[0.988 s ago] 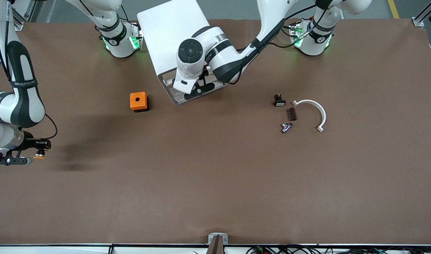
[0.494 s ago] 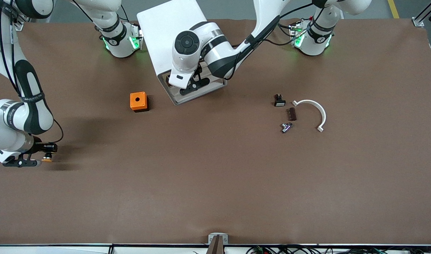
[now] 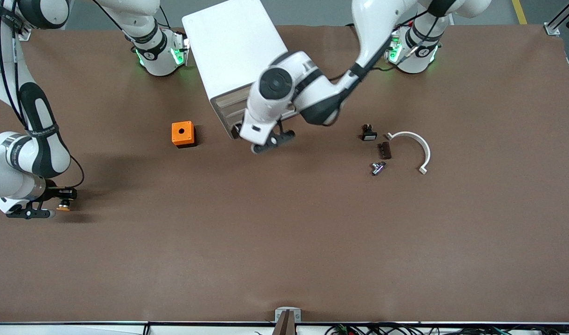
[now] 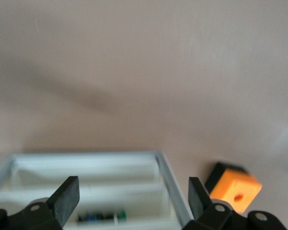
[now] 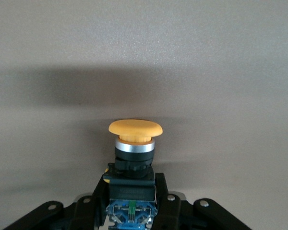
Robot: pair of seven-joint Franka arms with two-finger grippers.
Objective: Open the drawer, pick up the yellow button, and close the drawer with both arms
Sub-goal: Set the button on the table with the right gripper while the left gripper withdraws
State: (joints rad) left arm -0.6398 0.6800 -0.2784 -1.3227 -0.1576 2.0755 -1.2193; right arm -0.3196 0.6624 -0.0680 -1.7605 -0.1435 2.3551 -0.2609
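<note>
My right gripper (image 3: 56,204) hangs low over the table at the right arm's end, shut on the button (image 3: 64,207). In the right wrist view the button's orange cap (image 5: 135,128) points away from the fingers (image 5: 164,194), which clamp its black middle. The white cabinet's drawer (image 3: 223,111) stands open. My left gripper (image 3: 271,139) is open and empty, over the drawer's front edge. In the left wrist view its fingers (image 4: 67,199) straddle the drawer's white compartments (image 4: 86,194), one holding a small dark and blue part (image 4: 101,216).
An orange cube box (image 3: 182,133) with a round hole sits beside the drawer, also in the left wrist view (image 4: 233,191). Toward the left arm's end lie a small black part with a white face (image 3: 369,134), a brown piece (image 3: 385,150), a metal piece (image 3: 378,167) and a white curved piece (image 3: 412,144).
My left gripper has moved from inside the drawer out toward the front camera, to the drawer's front edge. My right gripper has sunk a little toward the table with the button.
</note>
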